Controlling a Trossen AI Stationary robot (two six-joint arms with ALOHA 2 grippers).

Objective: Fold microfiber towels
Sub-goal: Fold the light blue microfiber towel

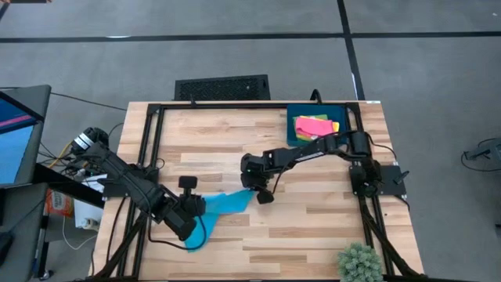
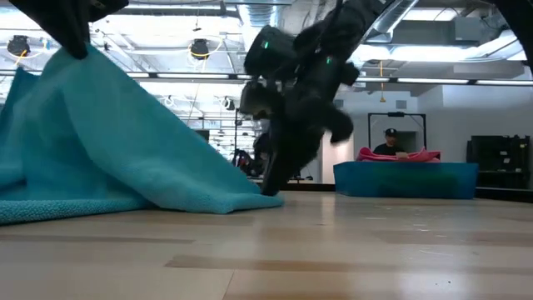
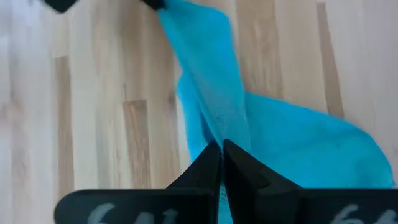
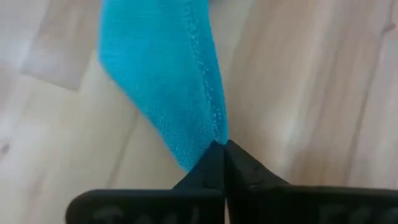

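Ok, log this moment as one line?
left gripper: shut on blue towel | right gripper: shut on its other corner | pink towel: in tray

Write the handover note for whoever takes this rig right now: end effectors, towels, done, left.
Left end effector: shut on the blue towel, holding one end raised.
Right end effector: shut on the same towel's opposite corner, low at the table.
Pink towel and yellow towel: lying in the dark blue tray at the back right.
Done: both ends gripped.
Left: fold the blue towel; a green towel is in the tray too.
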